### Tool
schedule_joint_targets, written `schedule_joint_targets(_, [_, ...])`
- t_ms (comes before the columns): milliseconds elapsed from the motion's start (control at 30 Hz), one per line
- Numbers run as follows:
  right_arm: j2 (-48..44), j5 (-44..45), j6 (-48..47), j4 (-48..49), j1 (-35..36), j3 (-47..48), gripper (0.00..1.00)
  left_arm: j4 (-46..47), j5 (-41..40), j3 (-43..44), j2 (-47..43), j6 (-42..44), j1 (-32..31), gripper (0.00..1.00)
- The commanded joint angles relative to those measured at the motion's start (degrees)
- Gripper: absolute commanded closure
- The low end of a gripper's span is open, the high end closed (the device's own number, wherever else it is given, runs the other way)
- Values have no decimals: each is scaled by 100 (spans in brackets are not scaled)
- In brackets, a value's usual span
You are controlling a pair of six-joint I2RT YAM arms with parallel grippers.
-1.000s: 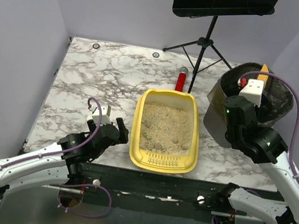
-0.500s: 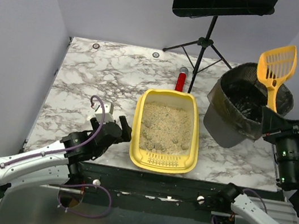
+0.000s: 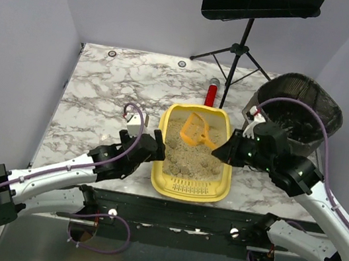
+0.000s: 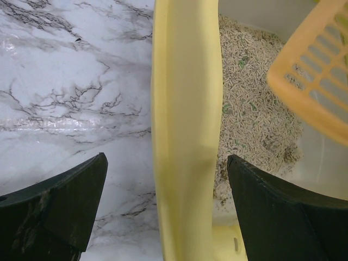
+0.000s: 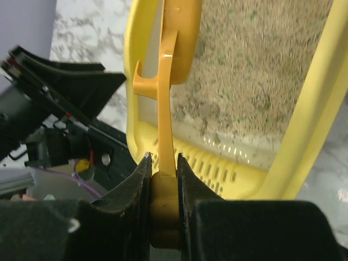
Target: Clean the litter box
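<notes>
The left gripper (image 3: 153, 146) gapes wide astride the left wall of the litter box (image 3: 188, 186), which lies centre-front on the table. Over its litter, toward 12 o'clock, hangs the orange scoop (image 3: 195, 128) (head tilted), its handle pinched by the right gripper (image 3: 219, 151). A black bin (image 3: 298, 114) stands at 2 o'clock.

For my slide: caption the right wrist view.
The right gripper holds the scoop by its handle over the litter box.
</notes>
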Motion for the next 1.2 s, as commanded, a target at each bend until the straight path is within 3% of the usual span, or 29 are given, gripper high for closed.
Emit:
schedule_joint_targets(0, [-311,-804,574,-668,11,-272,99,298,193,96,206,180,37,1])
schedule_joint_targets(167, [-223,-1171,1048,-1811,11,-334,99,561,194,96,295,294,46,1])
schedule_joint_targets(533, [233,-1305,2164,-2120,11,-686,99,931,290,78,532,145,46,1])
schedule_joint_targets(833, [1524,-1226,2305,-1488,11,-518,99,940,202,148,717,92,54,1])
schedule_joint_targets(1033, [1632,-1033,3016,4,2,-1430,99,940,238,122,787,13,46,1])
schedule_joint_targets(1167, [1386,-437,3614,1365,2,-2011,99,887,264,69,804,-84,63,1])
